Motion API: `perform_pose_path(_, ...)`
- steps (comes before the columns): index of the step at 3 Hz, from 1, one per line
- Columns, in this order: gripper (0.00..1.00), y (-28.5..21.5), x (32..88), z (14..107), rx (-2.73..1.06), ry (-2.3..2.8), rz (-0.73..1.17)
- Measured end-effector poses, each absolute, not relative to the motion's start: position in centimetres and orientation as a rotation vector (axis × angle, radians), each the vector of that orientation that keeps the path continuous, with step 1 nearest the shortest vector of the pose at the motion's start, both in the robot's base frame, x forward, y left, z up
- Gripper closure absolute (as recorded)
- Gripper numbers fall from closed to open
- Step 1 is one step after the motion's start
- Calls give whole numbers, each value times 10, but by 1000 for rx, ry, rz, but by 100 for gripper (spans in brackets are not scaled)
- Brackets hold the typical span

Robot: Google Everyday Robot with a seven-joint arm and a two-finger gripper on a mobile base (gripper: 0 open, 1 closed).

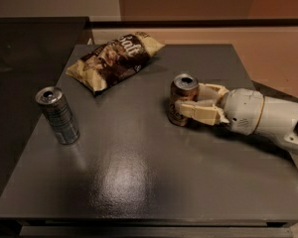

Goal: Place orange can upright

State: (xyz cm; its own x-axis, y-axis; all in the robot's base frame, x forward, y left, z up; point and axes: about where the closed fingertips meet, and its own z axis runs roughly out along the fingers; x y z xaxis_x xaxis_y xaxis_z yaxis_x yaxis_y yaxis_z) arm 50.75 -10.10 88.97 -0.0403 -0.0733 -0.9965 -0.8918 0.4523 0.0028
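Observation:
The orange can (pixel 181 95) stands upright on the dark grey table (pixel 139 172), right of centre, its silver top open end up. My gripper (pixel 190 99) reaches in from the right, low over the table. Its cream fingers (pixel 201 113) sit on either side of the can, one in front and one behind, opening around its body. The white arm (pixel 260 117) stretches off to the right edge.
A slim silver-blue can (pixel 58 115) stands upright at the table's left side. A crumpled snack bag (pixel 114 58) lies at the back, left of centre. The table's right edge is just behind the arm.

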Motion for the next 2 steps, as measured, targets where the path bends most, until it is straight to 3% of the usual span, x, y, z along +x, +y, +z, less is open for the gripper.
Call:
perform_pose_path(1,13,-103,507,889,-898,1474,828)
perform_pose_path(2,0,-104,506,889,-896,1476,824)
